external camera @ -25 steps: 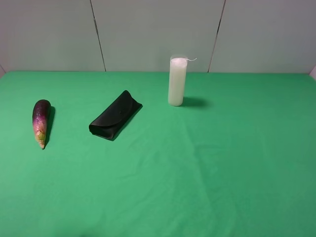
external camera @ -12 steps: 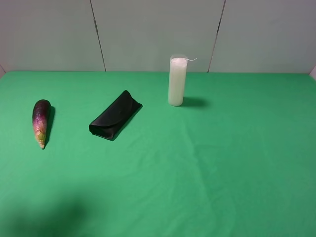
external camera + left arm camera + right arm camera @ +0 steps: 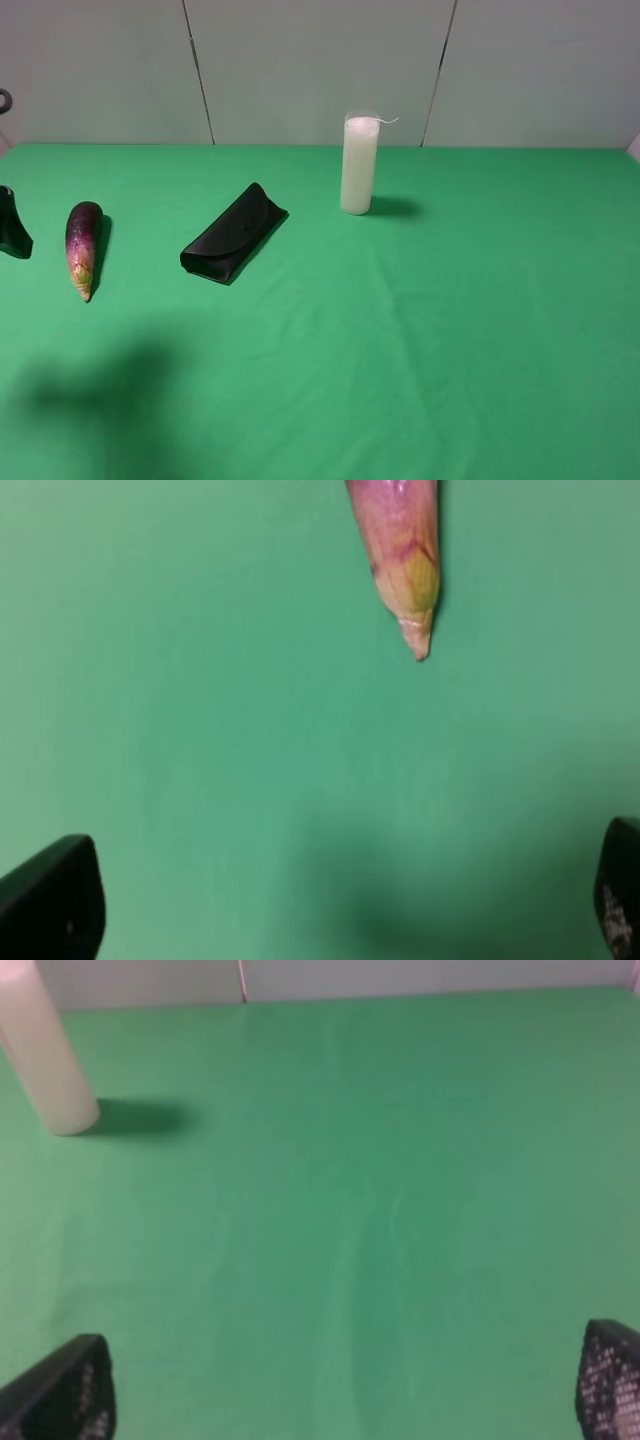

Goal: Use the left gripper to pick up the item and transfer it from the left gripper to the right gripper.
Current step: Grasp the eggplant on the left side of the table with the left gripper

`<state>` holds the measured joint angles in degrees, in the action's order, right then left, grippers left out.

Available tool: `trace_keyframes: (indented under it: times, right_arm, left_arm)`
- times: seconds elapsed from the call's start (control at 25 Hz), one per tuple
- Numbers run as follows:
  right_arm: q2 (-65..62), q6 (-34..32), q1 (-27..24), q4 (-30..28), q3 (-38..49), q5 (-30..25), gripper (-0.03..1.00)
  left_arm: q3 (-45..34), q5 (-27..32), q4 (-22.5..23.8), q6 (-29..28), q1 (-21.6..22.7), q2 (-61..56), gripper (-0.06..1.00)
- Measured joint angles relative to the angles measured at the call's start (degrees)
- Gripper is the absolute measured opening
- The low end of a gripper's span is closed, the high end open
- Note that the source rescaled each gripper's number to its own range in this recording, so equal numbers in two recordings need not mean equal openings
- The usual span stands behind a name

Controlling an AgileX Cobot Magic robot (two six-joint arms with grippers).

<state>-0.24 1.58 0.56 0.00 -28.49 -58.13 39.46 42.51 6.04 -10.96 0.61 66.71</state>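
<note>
The item, a long purple vegetable (image 3: 83,246) with a pink-yellow pointed tip, lies on the green cloth at the far left, tip toward the front. A black part of my left arm (image 3: 12,232) shows at the left edge, just left of the item and apart from it. In the left wrist view my left gripper (image 3: 335,910) is open and empty, its fingertips (image 3: 52,905) wide apart, with the item's tip (image 3: 408,565) ahead of it. My right gripper (image 3: 335,1390) is open and empty over bare cloth. It is out of the exterior view.
A black folded glasses case (image 3: 233,235) lies right of the item. A tall white candle (image 3: 358,165) stands at the back middle and also shows in the right wrist view (image 3: 40,1055). The arm's shadow (image 3: 100,385) falls on the front left cloth.
A black part of the left arm has come into the exterior view at the left edge. Its shadow on the front left cloth has grown. The item, case and candle have not moved.
</note>
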Motion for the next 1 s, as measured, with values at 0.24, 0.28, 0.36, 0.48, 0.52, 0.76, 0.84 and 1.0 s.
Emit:
trace_keyframes:
  times: [0.24, 0.28, 0.36, 0.48, 0.52, 0.76, 0.84, 1.0]
  right_arm:
    - [0.0, 0.0, 0.0, 0.0, 0.0, 0.0, 1.00]
    - [0.0, 0.0, 0.0, 0.0, 0.0, 0.0, 1.00]
    - [0.0, 0.0, 0.0, 0.0, 0.0, 0.0, 1.00]
    - [0.0, 0.0, 0.0, 0.0, 0.0, 0.0, 1.00]
    - [0.0, 0.0, 0.0, 0.0, 0.0, 0.0, 1.00]
    - [0.0, 0.0, 0.0, 0.0, 0.0, 0.0, 1.00]
    - [0.0, 0.0, 0.0, 0.0, 0.0, 0.0, 1.00]
    - [0.0, 0.0, 0.0, 0.0, 0.0, 0.0, 1.00]
  left_arm:
    - [0.0, -4.0, 0.0, -0.1, 0.0, 6.7, 0.98]
    - [0.0, -4.7, 0.0, -0.2, 0.0, 7.7, 0.98]
    - [0.0, -6.1, 0.0, -0.6, 0.0, 9.5, 0.98]
    - [0.0, -7.8, 0.0, -1.7, 0.0, 11.8, 0.98]
    - [0.0, -8.2, 0.0, -1.9, 0.0, 12.4, 0.98]
    - [0.5, -10.9, 0.0, -2.6, 0.0, 16.8, 0.98]
    - [1.4, -11.3, 0.0, -2.6, 0.0, 18.4, 0.98]
    - [3.8, -12.0, 0.0, -2.6, 0.0, 22.3, 0.98]
